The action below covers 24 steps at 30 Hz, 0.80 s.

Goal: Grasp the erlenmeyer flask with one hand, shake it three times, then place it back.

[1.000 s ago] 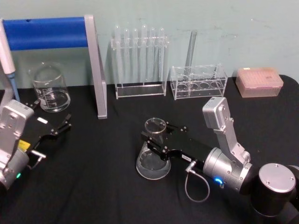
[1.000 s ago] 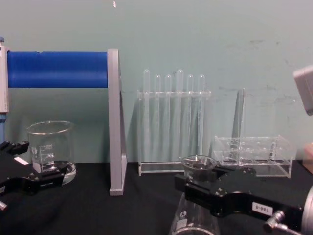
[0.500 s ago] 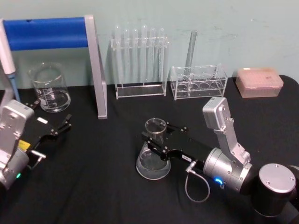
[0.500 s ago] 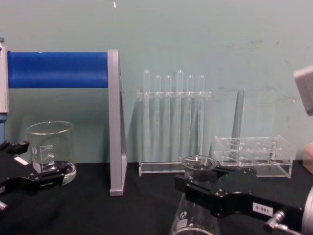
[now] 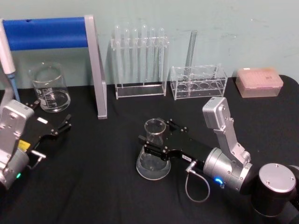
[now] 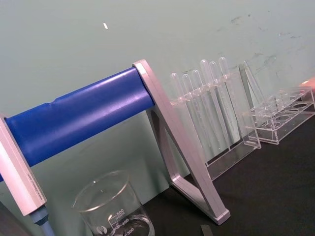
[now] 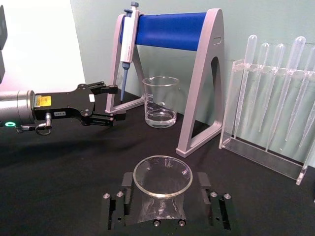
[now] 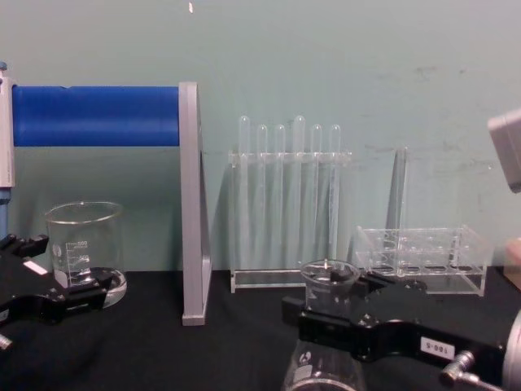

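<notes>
A clear glass flask (image 5: 153, 151) with a wide round base and narrow neck stands upright on a black table (image 5: 103, 186), near the middle. The right gripper (image 5: 153, 139), black and blocky with a small white number label, reaches in from the right at the height of the flask's neck. Its fingers (image 7: 116, 211) sit on either side of the neck just below the flared rim; in the right wrist view narrow gaps show between them and the glass, so they appear spread rather than clamped.

The left gripper (image 5: 63, 125) rests low at the table's left side, well apart from the flask, its two thin fingers (image 7: 106, 89) parted and grasping nothing.

Behind it stands a squat glass beaker (image 5: 49, 88), beside a stand with a blue bar (image 5: 46, 32) and grey legs that carries a pipette (image 7: 129, 34). Further back, against the pale green wall, are a clear rack of tall tubes (image 5: 139, 63), a lower clear rack (image 5: 198, 81) and a pinkish box (image 5: 259, 81) at the far right.
</notes>
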Each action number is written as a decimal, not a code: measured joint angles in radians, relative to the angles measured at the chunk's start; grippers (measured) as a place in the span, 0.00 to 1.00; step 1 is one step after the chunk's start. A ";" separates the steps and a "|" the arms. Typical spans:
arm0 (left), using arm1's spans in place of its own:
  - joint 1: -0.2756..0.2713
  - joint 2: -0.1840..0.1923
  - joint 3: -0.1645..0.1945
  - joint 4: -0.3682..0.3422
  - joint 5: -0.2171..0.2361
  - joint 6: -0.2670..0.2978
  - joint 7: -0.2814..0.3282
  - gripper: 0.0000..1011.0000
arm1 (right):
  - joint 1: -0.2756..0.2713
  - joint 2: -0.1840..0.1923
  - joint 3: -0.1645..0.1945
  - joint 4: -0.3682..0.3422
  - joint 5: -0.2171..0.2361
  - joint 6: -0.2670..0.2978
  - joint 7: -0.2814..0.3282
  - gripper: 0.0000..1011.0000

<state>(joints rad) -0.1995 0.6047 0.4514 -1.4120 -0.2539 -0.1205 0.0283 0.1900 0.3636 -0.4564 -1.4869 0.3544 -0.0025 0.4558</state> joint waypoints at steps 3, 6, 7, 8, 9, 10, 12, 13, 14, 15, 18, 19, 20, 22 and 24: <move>0.000 0.000 0.000 0.000 0.000 0.000 0.000 0.99 | 0.000 0.000 0.000 0.000 0.000 0.000 0.000 0.87; 0.000 0.000 0.000 0.000 0.000 0.000 0.000 0.99 | 0.000 0.000 0.000 0.000 0.000 0.000 0.000 0.95; 0.000 0.000 0.000 0.000 0.000 0.000 0.000 0.99 | 0.000 0.000 0.000 0.000 0.000 0.000 0.000 0.97; 0.000 0.000 0.000 0.000 0.000 0.000 0.000 0.99 | 0.000 0.000 0.000 0.000 0.000 0.000 0.000 0.99; 0.000 0.000 0.000 0.000 0.000 0.000 0.000 0.99 | 0.000 0.000 0.000 0.000 0.000 0.000 0.000 0.99; 0.000 0.000 0.000 0.000 0.000 0.000 0.000 0.99 | 0.000 0.000 0.000 0.000 0.000 0.000 0.000 0.99; 0.000 0.000 0.000 0.000 0.000 0.000 0.000 0.99 | 0.000 0.000 0.000 0.000 0.000 0.000 0.000 0.99; 0.000 0.000 0.000 0.000 0.000 0.000 0.000 0.99 | 0.000 0.000 0.000 0.000 0.000 0.000 0.000 0.99; 0.000 0.000 0.000 0.000 0.000 0.000 0.000 0.99 | 0.000 0.000 0.000 0.000 0.000 0.000 0.000 0.99; 0.000 0.000 0.000 0.000 0.000 0.000 0.000 0.99 | 0.000 0.000 0.000 0.000 0.000 0.000 0.000 0.99; 0.000 0.000 0.000 0.000 0.000 0.000 0.000 0.99 | 0.002 0.001 0.000 0.001 0.002 -0.002 0.007 0.99; 0.000 0.000 0.000 0.000 0.000 0.000 0.000 0.99 | 0.003 0.002 0.000 0.001 0.003 -0.004 0.012 0.99; 0.000 0.000 0.000 0.000 0.000 0.000 0.000 0.99 | 0.004 0.005 -0.001 0.001 0.008 -0.006 0.020 0.99; 0.000 0.000 0.000 0.000 0.000 0.000 0.000 0.99 | 0.003 0.009 -0.002 0.000 0.011 -0.006 0.027 0.99; 0.000 0.000 0.000 0.000 0.000 0.000 0.000 0.99 | 0.000 0.019 -0.002 -0.007 0.018 -0.005 0.037 0.99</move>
<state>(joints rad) -0.1995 0.6047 0.4514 -1.4120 -0.2539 -0.1205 0.0283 0.1899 0.3821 -0.4583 -1.4940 0.3722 -0.0078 0.4928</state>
